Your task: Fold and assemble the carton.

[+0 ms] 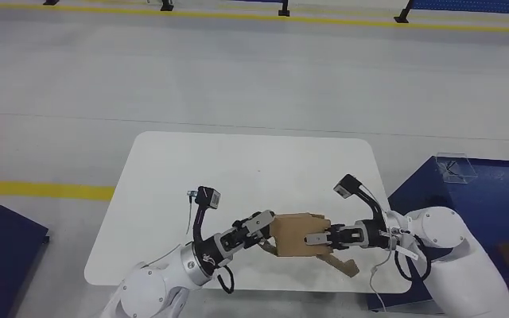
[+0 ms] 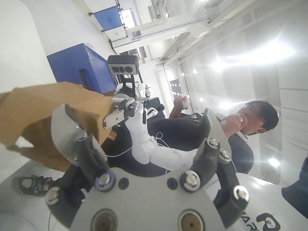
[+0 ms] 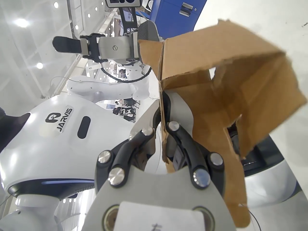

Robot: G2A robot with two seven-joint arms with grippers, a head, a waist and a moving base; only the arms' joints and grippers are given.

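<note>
A brown carton hangs half-opened well above the near part of the white table, between the two arms. My right gripper comes in from the right and is shut on one carton wall, whose edge runs between its fingers. My left gripper is at the carton's left end, open wide. One of its fingers lies against a carton flap; the other stands free. A loose flap hangs below the right gripper.
A blue cabinet stands off the table's right side with a clear container on top. Another blue object sits at the far left. The table's far half is bare white surface.
</note>
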